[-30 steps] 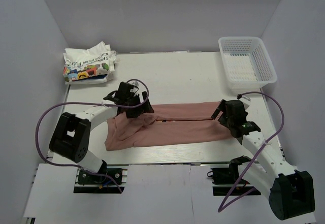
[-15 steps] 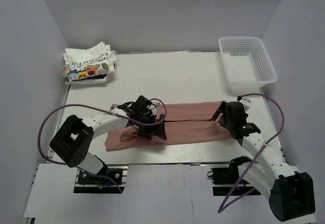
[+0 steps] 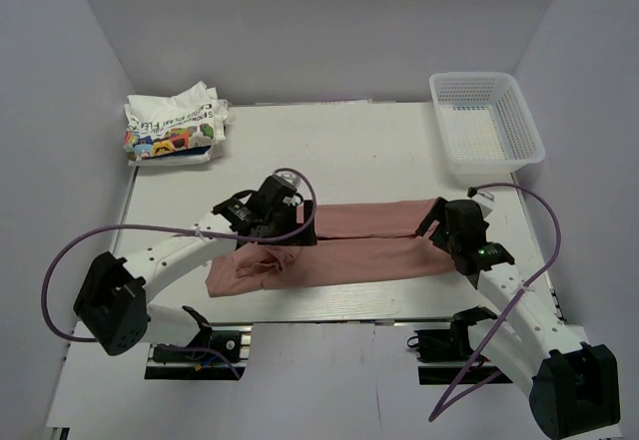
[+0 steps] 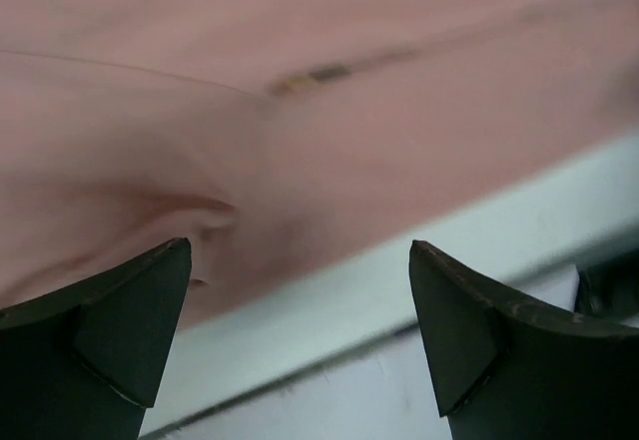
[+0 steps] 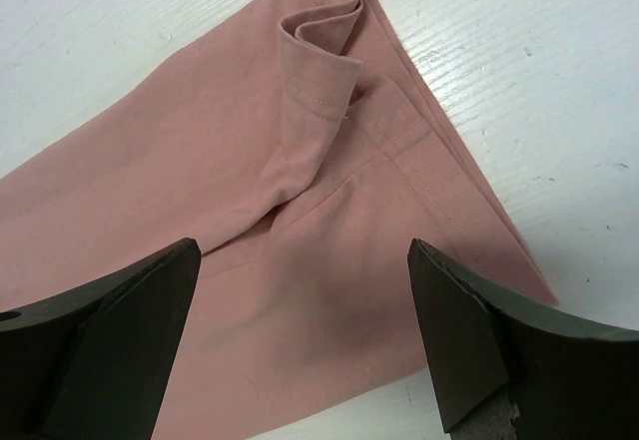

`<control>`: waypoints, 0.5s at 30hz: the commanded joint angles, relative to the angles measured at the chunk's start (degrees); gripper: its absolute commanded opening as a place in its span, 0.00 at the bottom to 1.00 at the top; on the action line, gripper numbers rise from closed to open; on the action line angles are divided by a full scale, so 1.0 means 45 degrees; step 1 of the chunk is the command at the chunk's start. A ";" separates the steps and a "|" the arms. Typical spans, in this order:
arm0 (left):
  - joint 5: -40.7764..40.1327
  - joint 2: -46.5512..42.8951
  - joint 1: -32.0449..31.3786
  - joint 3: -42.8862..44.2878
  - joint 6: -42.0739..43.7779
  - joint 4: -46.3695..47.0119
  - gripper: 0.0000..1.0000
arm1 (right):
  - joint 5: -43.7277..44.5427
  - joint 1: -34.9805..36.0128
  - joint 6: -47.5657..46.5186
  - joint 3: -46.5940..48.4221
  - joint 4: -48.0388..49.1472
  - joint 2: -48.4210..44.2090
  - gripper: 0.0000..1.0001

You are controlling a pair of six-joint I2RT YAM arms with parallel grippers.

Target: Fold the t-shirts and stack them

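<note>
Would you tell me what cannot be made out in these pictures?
- Top view: the left gripper and its arm cover part of the pink t-shirt; the cloth beneath is hidden.
- Top view: lettering on the crumpled white t-shirt is too small to read.
- Left wrist view: blurred; the small dark mark at the fold cannot be identified.
- Right wrist view: the left edge cuts the shirt off.

White t-shirt [image 3: 175, 127], far off to the left of the left claw [image 4: 300, 250]: dark lettering is running across its crumpled folds, upside down and too small to read. Pink t-shirt [image 4: 329, 151], just ahead of that claw: small dark-and-yellow mark [image 4: 310, 76] is showing at the seam, too blurred to read. Nothing is proving legible.
</note>
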 commanded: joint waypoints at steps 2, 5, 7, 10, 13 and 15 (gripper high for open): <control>-0.4551 -0.0338 0.0309 0.0241 -0.1155 -0.0264 1.00 | -0.0242 0.0021 -0.0272 -0.0162 0.0628 0.0177 0.90; -0.4340 0.0617 0.0426 0.0572 -0.1156 -0.0144 1.00 | -0.0341 -0.0018 -0.0272 -0.0123 0.0531 0.0275 0.90; -0.4340 0.1203 0.0426 0.0728 -0.1311 -0.0865 1.00 | -0.0360 -0.0018 -0.0291 -0.0103 0.0492 0.0315 0.90; -0.4340 0.1890 0.0426 0.0556 -0.1623 -0.1745 1.00 | -0.0282 -0.0037 -0.0272 -0.0123 0.0510 0.0217 0.90; -0.2397 0.1735 0.0194 -0.0342 -0.1742 -0.1146 1.00 | -0.0262 -0.0017 -0.0194 -0.0201 0.0569 0.0178 0.90; -0.0603 0.1055 0.0074 -0.1062 -0.1742 -0.0695 1.00 | -0.0263 -0.0037 -0.0233 -0.0182 0.0608 0.0217 0.90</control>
